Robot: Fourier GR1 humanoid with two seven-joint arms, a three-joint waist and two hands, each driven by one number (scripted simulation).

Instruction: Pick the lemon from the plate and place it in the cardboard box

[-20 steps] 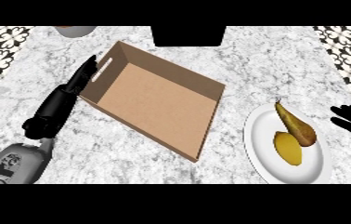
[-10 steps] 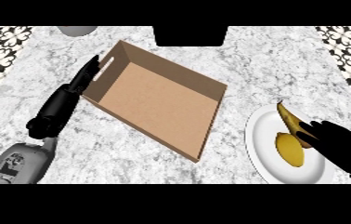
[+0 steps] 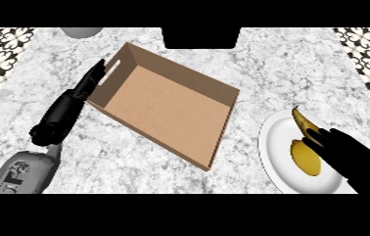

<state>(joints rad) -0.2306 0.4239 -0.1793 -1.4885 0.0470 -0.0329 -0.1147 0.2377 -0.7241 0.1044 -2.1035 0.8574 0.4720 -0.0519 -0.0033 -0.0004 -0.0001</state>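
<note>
Cardboard box (image 3: 170,110): bench centre, empty.
Lemon (image 3: 305,156): on white plate (image 3: 278,169), 4 o'clock.
Right hand (image 3: 339,149): fingers curling onto lemon.
Left hand (image 3: 83,88): fingers straight against box's 9 o'clock wall.

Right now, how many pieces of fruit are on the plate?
2. A yellow lemon lies mid-plate, partly under the right hand; a darker elongated fruit sits at the white plate's upper edge. The hand may hide more.
</note>
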